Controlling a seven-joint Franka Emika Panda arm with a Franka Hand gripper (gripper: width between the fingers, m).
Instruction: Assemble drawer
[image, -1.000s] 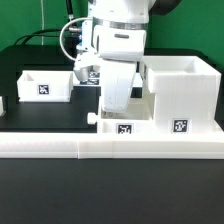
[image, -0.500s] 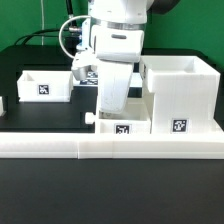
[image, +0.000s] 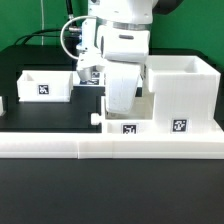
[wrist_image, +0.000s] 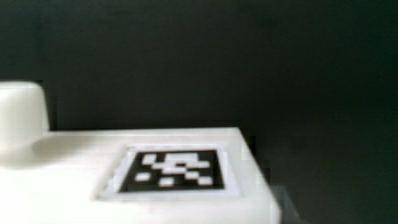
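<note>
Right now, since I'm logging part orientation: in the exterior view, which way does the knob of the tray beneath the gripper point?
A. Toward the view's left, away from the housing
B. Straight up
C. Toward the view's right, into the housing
A: the knob sticks out of the tray at its end on the exterior view's left, while the housing stands on the tray's other side and the gripper is over the tray.

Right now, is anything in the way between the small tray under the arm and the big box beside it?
Nothing visible does. The small tray sits right beside the big box; the robot arm hides part of where they meet.
</note>
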